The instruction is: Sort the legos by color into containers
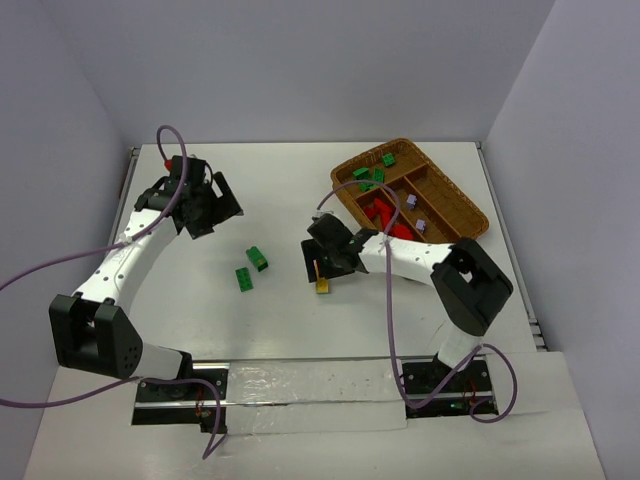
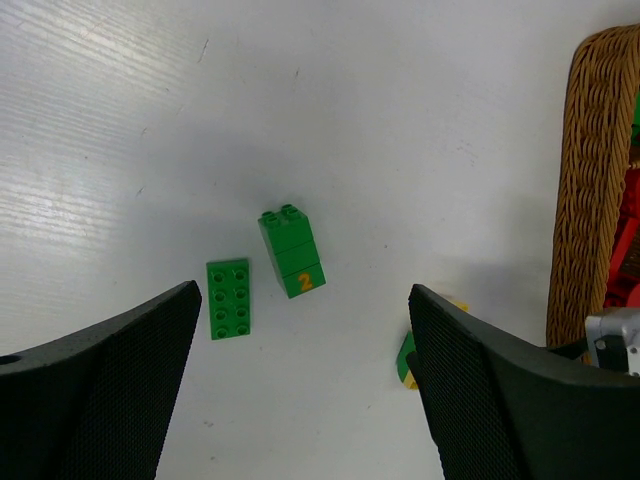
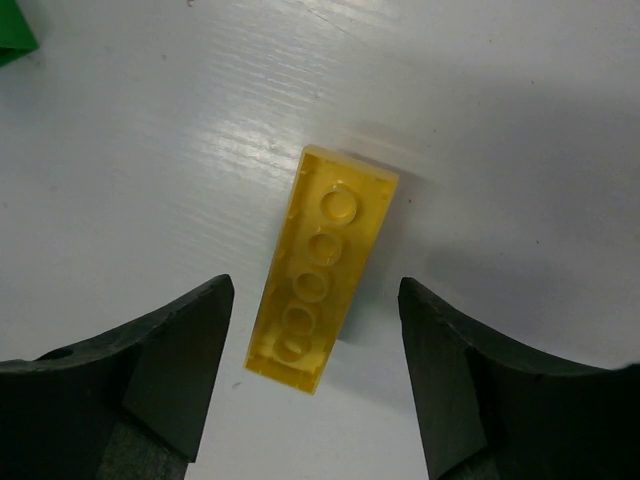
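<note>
The right fingers (image 3: 185,365) stand wide apart and hold nothing. Between their tips lies a long yellow studded plastic brick (image 3: 322,270), flat on the white desk (image 1: 280,180), studs down, touching neither finger. In the right wrist view its long axis runs from about 1 o'clock to 7 o'clock. Seen from above, this brick (image 1: 323,286) sits just at 6 o'clock of the right fingers (image 1: 330,262), near the desk's middle.

The left fingers (image 2: 125,375) are also spread wide and empty, hanging over the desk at about 10 o'clock in the top view (image 1: 205,208).

Two green plastic bricks rest on the desk between the arms. One is a flat eight-stud green brick (image 2: 229,298), and a taller green brick with an orange "2" (image 2: 292,252) lies close beside it at 2 o'clock.

The brown woven wicker tray (image 1: 470,212) sits at 2 o'clock on the desk. Its compartments hold green bricks (image 1: 366,178) in the far section, red bricks (image 1: 380,212) in a nearer one, and lilac-white bricks (image 1: 411,200) – apart from the reds.
</note>
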